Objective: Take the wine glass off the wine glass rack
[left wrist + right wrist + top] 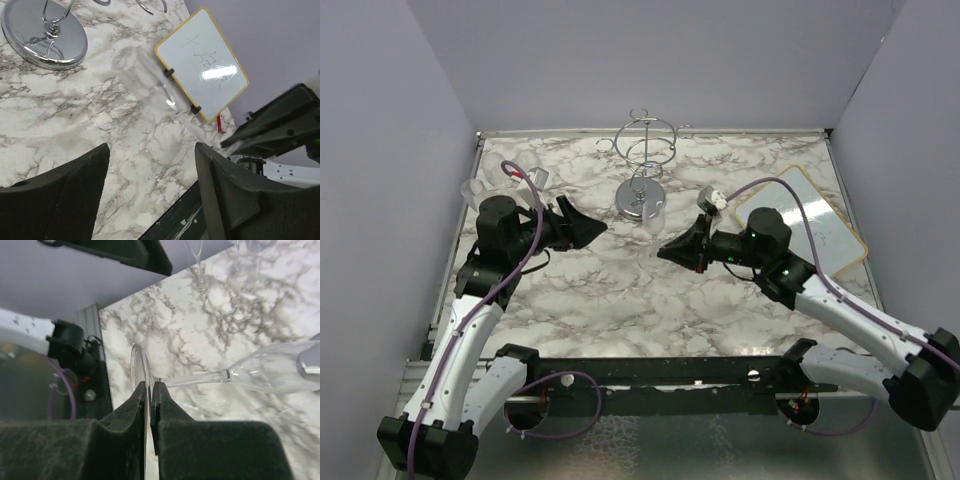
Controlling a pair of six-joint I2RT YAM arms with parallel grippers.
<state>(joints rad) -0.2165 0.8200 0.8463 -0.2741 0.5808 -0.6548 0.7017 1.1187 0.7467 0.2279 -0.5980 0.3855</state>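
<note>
**Top view.** The wine glass rack [642,165], chrome wire with looping arms and a round mirrored base, stands at upper centre on the marbled counter [610,290]. We can make out nothing on its arms. The wine glass [655,218] is clear and hard to read here. It seems to lie level just below the base. The left tool [588,228] and right tool [668,250] face each other at mid-frame.

**Left wrist view.** The left tool [152,160] is released, its dark textured jaws wide apart and empty. The wine glass [150,80] shows as a faint streak at centre. A yellow-rimmed whiteboard [202,62] lies at upper right.

**Right wrist view.** The right tool [150,387] is clenched on the thin round foot of the wine glass [265,374], gripped edge-on. Stem and bowl run toward the right of the frame, off the rack and above the counter.

We judge the step in hand to be carrying the glass clear. The smooth rim calls for a firm pinch and slow travel, with the bowl held away from the base.
</note>
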